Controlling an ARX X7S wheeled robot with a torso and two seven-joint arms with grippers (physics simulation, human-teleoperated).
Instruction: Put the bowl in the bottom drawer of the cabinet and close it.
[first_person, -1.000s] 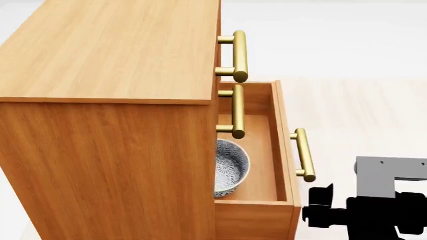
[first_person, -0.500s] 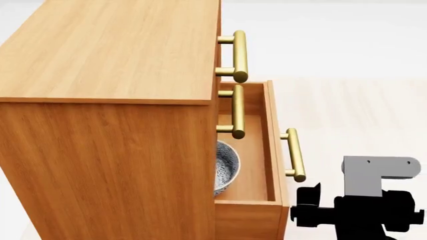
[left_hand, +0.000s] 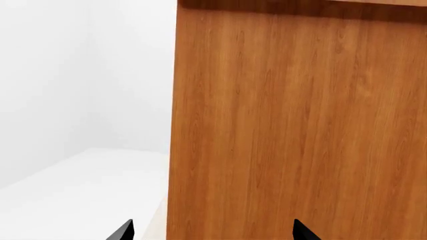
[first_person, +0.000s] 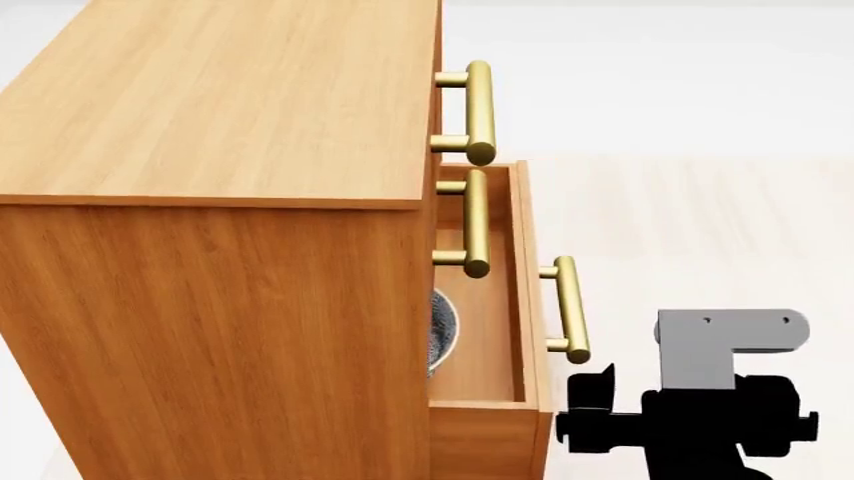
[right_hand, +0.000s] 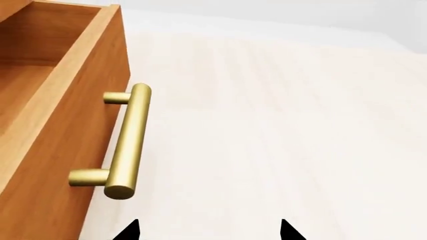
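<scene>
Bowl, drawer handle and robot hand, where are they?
bowl (first_person: 443, 335), head view, speckled rim
drawer handle (right_hand: 129, 141), right wrist view, middle of bar
right gripper (first_person: 577, 408), head view, black fingers

In the head view most of the bowl (first_person: 442, 335) is hidden under the cabinet (first_person: 214, 250), only a sliver showing at centre. The bottom drawer (first_person: 523, 300) is cut off at the lower edge, as is the right gripper (first_person: 587, 415) (its jaws can't be judged there). Each wrist view shows only two dark fingertips (right_hand: 130, 231) at the bottom edge.

Bright, even, sharp simulator renders with soft shadows, no glare.
</scene>
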